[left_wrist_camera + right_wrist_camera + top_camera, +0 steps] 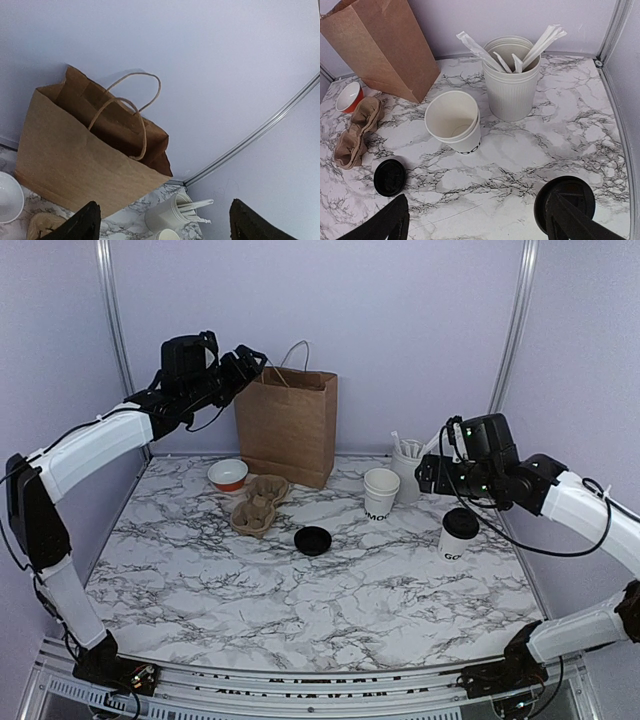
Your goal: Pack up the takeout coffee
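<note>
A white paper cup with a black lid (458, 536) and dark lettering stands at the right of the table. In the right wrist view its lid (565, 196) sits partly behind one finger. A stack of open white cups (381, 492) (454, 120) stands mid-table, and a loose black lid (313, 540) (389, 176) lies to its left. My right gripper (428, 475) (477, 220) hovers open above the table between the two cups, holding nothing. My left gripper (248, 362) (165, 222) is open and empty, raised beside the top of the brown paper bag (287, 425) (75, 160).
A ribbed white cup of stirrers (407, 465) (511, 80) stands behind the open cups. A brown pulp cup carrier (258, 505) (355, 132) and a red-and-white bowl (228, 475) (348, 96) lie in front of the bag. Walls close the back and sides.
</note>
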Controlling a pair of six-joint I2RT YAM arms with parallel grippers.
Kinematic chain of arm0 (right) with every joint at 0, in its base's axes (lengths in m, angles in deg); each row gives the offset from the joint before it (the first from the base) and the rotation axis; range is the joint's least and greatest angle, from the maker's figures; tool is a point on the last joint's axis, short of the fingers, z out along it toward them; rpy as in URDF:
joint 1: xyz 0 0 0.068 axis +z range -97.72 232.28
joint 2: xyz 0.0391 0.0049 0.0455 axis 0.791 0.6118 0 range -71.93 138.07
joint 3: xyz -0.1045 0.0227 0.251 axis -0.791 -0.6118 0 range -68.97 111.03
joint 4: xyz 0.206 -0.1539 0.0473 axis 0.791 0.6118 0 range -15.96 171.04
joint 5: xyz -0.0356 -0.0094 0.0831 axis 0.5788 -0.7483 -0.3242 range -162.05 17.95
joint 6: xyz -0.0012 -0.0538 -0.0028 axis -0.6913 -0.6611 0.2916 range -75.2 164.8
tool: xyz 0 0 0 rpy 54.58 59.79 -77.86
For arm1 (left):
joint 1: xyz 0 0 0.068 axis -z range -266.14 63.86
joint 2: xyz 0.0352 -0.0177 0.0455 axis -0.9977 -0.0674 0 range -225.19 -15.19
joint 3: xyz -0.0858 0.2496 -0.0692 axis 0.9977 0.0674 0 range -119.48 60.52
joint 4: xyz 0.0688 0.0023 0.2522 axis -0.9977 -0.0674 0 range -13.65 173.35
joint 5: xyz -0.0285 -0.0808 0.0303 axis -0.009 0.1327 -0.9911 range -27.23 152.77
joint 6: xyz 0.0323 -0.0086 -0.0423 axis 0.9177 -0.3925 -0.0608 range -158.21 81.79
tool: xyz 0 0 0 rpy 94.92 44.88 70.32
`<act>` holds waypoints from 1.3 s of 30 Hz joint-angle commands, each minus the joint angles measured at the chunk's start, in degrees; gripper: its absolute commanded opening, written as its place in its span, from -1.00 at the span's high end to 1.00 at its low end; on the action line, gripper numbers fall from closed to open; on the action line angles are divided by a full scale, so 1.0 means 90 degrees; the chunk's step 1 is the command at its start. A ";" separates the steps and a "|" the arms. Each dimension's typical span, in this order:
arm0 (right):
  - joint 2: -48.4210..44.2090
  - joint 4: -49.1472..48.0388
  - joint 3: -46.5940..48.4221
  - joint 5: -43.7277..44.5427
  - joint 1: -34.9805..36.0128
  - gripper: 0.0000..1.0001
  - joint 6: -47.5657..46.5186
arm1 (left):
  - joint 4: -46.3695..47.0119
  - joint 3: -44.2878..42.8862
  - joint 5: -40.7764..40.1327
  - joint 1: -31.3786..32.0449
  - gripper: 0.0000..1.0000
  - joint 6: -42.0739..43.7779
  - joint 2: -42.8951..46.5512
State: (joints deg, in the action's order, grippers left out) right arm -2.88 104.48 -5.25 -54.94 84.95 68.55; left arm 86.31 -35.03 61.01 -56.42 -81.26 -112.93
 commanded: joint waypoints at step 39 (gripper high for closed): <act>-0.0699 0.0211 -0.0138 -0.0011 0.0147 -0.83 0.0271 | 0.1591 -0.4295 0.1446 -0.0350 1.00 -0.0851 -0.3641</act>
State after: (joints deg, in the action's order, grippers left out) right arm -8.25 106.03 -6.60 -55.05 85.86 70.71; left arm 92.76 -70.37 67.22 -58.89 -88.10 -143.94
